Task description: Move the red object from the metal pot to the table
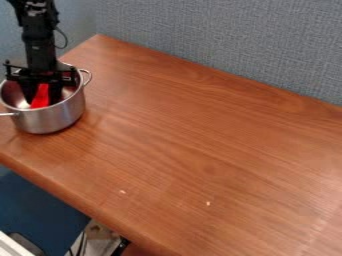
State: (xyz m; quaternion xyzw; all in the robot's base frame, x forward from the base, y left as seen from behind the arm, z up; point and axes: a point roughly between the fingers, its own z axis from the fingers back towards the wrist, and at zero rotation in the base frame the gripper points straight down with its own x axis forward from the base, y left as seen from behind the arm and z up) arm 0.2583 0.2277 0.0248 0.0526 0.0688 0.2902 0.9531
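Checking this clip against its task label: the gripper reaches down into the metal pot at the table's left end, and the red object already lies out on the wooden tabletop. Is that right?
Not quite. The red object is not on the table; the camera view shows it inside the metal pot, between the arms of the gripper. The rest holds: the gripper reaches down into the pot at the table's left end.

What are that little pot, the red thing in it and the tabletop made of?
The pot looks like polished steel: silvery, with bright reflections on its straight wall. The red thing seems plastic, going by its even, bright colour, though it is too small to be sure. The tabletop looks like reddish-brown wood or wood veneer with a smooth finish: grain lines run along it.
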